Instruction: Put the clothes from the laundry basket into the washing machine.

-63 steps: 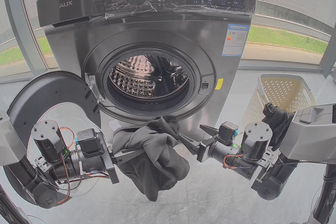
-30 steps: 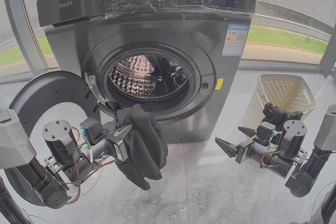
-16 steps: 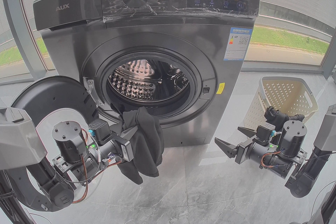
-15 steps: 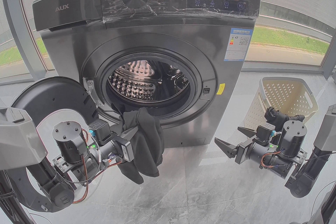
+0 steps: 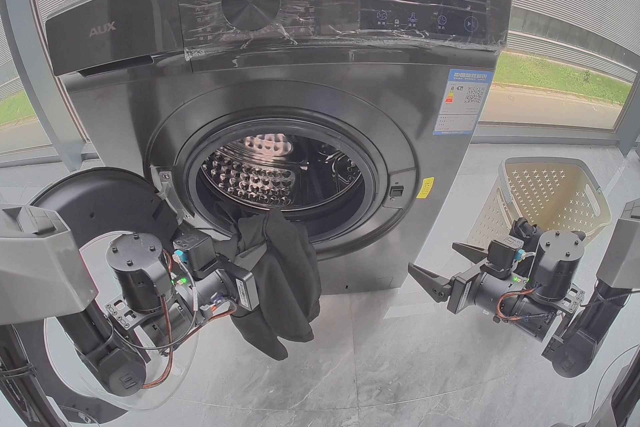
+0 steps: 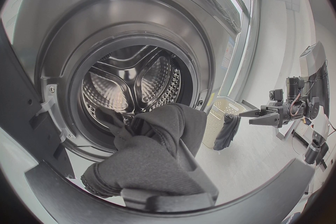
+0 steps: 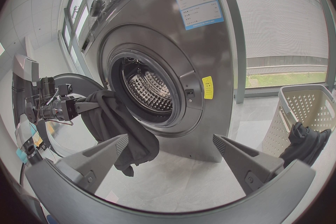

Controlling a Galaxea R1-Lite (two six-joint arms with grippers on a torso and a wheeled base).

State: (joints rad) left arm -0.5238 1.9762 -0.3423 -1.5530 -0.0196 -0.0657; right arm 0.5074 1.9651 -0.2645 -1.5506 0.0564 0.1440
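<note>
The washing machine [image 5: 427, 135] stands with its door [image 5: 100, 208] swung open to the left and its drum [image 5: 280, 171] bare. My left gripper [image 5: 260, 246] is shut on a dark garment [image 5: 287, 275] at the lower left rim of the opening. The top of the cloth lies over the rim and the rest hangs down the front. In the left wrist view the garment [image 6: 157, 161] covers the fingers. My right gripper [image 5: 433, 258] is open and holds nothing, low to the right near the laundry basket [image 5: 560, 175]. A second dark garment [image 7: 308, 144] hangs over the basket's rim.
Grey tiled floor [image 5: 400, 355] lies open between the two arms in front of the machine. Glass walls [image 5: 567, 15] stand behind and to both sides. The open door fills the space at the far left.
The left gripper brought the garment forward and a little down to the drum's rim. The right gripper drew back to the right near the basket. The head camera has shifted.
</note>
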